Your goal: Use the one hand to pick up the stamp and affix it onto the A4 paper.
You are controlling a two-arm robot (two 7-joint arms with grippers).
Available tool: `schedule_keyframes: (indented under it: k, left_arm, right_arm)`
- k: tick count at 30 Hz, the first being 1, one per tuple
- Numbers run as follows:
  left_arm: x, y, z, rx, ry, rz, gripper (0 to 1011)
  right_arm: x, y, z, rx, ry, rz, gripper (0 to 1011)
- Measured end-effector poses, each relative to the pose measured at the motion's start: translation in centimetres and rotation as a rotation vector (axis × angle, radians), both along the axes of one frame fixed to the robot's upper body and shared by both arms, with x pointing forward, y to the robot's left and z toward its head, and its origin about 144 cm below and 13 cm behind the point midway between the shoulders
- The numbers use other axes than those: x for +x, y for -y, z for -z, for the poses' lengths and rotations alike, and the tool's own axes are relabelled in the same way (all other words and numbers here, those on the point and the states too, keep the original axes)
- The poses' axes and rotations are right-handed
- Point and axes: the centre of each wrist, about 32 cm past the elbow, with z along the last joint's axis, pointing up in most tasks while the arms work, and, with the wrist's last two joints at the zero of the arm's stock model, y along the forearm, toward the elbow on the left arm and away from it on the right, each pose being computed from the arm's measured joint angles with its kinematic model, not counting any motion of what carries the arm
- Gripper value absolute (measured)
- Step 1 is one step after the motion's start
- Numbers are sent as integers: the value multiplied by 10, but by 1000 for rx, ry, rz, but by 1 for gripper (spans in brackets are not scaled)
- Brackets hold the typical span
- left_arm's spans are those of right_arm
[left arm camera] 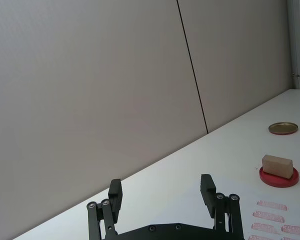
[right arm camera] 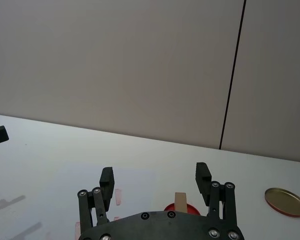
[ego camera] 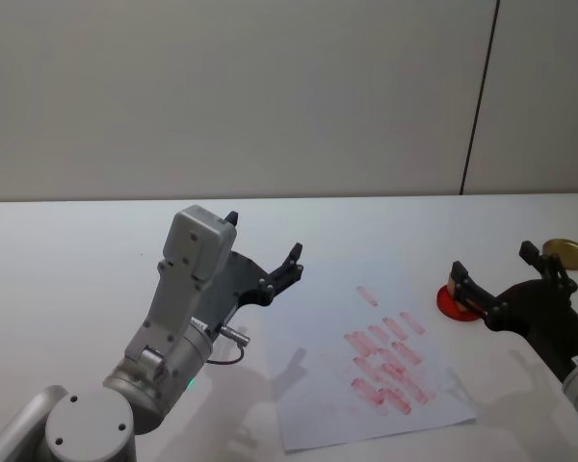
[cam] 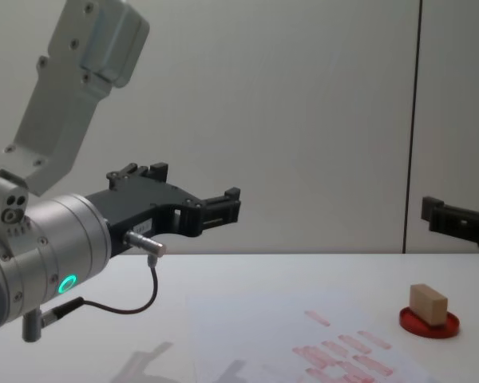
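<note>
Over the counter's (ego camera: 87,241) right side, the right hand (ego camera: 494,267) hovers level, spread wide and empty, above the stamp (cam: 428,303) on the ink pad (cam: 450,323); the left hand (ego camera: 264,238) hangs raised, open.

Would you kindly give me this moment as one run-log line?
right claw: open, above stamp | stamp: on ink pad | left claw: open, raised left of A4 paper

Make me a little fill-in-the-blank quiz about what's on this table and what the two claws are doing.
The wooden stamp rests on a round ink pad coloured ____. The right gripper, hovering near it, has its fingers ____. The left gripper hangs above the table, holding ____. The paper lies on the pad's ____ side.
Missing words: red; open; nothing; left.
</note>
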Motion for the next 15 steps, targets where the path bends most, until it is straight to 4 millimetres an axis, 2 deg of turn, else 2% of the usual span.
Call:
schedule_keyframes:
  k: [15]
  left_arm:
    - [0,0,0,0,0,0,993]
  right_arm:
    - [0,0,0,0,0,0,1003]
